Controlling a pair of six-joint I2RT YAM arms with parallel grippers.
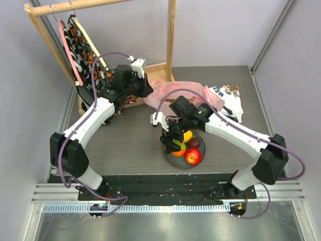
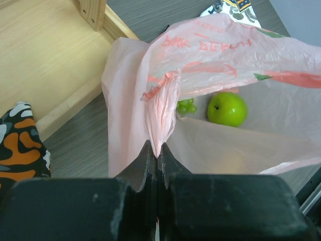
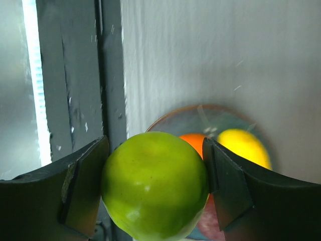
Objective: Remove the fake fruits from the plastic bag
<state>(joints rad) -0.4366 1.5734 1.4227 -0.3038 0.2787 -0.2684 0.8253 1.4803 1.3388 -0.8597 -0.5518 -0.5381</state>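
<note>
Left gripper (image 2: 158,153) jaws pressed together on plastic bag (image 2: 225,55) rim, mouth held open. Bagged green apple (image 2: 227,108) and grapes (image 2: 186,106) lie inside. Right gripper (image 3: 155,168) pinches held green apple (image 3: 154,196) above plate (image 3: 198,120). It should lower close before releasing, or the apple likely rolls off.

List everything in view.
plastic bag: 1, pink, rear centre
bagged apple: 1, green, inside bag
grapes: 1 bunch, green, inside bag
held apple: 1, green, over plate
mango: 1, yellow, on plate
orange: 1, orange, on plate
purple fruit: 1, dark, on plate
red apple: 1, red, on plate
plate: 1, dark, front centre
printed cloth: 1, white-navy, beside bag
wooden rack: 1, wood, rear left
patterned garment: 1, orange-black-white, on rack
left gripper: 1, black, shut on plastic bag
right gripper: 1, black, shut on held apple
</note>
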